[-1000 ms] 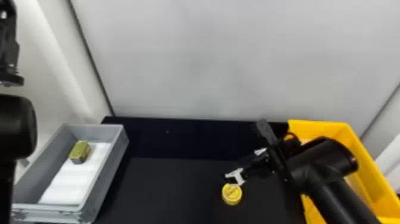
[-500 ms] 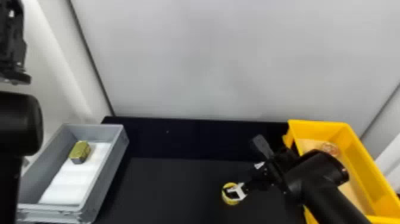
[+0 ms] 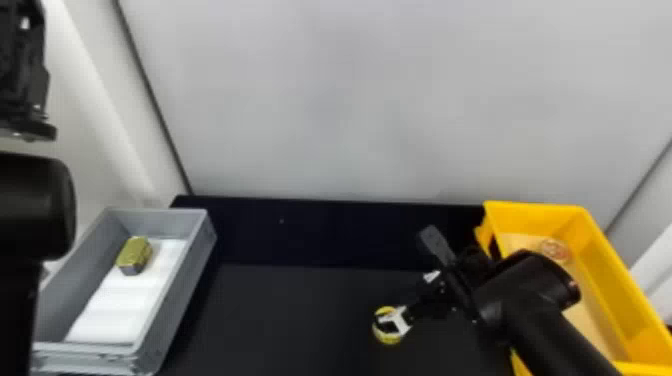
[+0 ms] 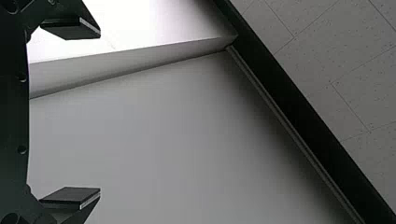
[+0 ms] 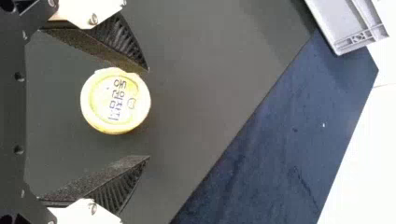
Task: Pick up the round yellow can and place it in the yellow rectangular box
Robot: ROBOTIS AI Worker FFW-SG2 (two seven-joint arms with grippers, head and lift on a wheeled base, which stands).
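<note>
The round yellow can (image 3: pixel 389 339) sits on the black table (image 3: pixel 300 315), well to the left of the yellow rectangular box (image 3: pixel 620 280) and outside it. It stands upright, its lid facing up with dark writing on it.

The right gripper (image 3: pixel 397 306) is at the can, reaching in from the right side of the head view. In the right wrist view its two ribbed black fingers (image 5: pixel 100 179) are spread wide, with the can between them. The can lies nearer one finger than the other; it looks to be touching that nearer finger, though the view leaves this a little unsure. A clear gap separates it from the other finger, so the gripper has no grip on it.

The right arm (image 3: pixel 550 330) passes across the near left part of the yellow rectangular box. In that box, on its tan bottom, is a small round reddish object (image 3: pixel 555 250), partly see-through.

The left gripper (image 3: pixel 27 95) is raised at the left edge of the head view. In the left wrist view its fingers stand far apart, with nothing held between them.

On the left of the table is a grey bin (image 3: pixel 172 305) with white padding (image 3: pixel 120 305) inside and a gold-coloured tin (image 3: pixel 134 254) at its far end.
</note>
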